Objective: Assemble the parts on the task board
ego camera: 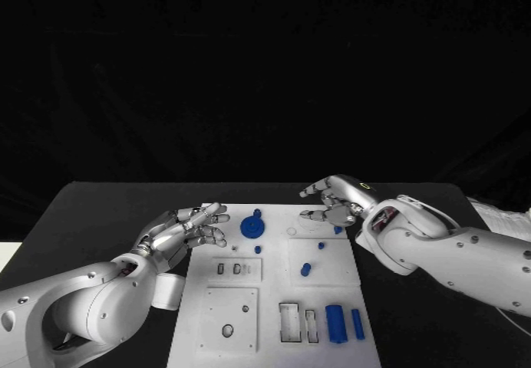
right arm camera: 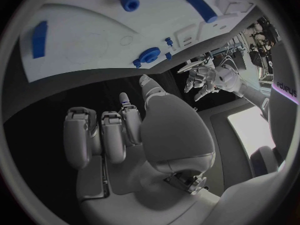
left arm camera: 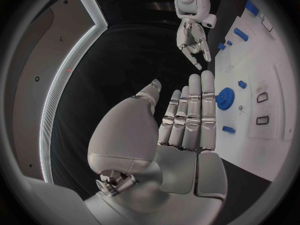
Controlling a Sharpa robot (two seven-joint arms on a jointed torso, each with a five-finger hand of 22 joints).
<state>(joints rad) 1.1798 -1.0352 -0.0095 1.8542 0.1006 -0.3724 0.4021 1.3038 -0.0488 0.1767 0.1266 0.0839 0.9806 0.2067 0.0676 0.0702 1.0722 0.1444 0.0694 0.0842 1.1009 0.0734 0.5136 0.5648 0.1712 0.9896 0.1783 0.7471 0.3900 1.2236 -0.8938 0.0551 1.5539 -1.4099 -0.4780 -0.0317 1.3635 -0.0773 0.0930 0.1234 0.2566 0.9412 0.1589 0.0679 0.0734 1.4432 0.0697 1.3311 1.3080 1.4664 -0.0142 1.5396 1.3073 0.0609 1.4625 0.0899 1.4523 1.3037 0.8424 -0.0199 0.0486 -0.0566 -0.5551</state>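
Robot hand [ego camera: 335, 201], right, hovers curled above task board [ego camera: 245, 307] with one gear [ego camera: 253, 227]

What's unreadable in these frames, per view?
- Head view: the right hand covers the white task board's far right corner; whether it touches the small blue part below its fingers is unclear.
- Head view: the left hand overlaps the board's left edge; contact unclear.
- Head view: the blue gear's teeth are too small to read.
- Right wrist view: the right hand's curled fingers hide whether they hold anything.
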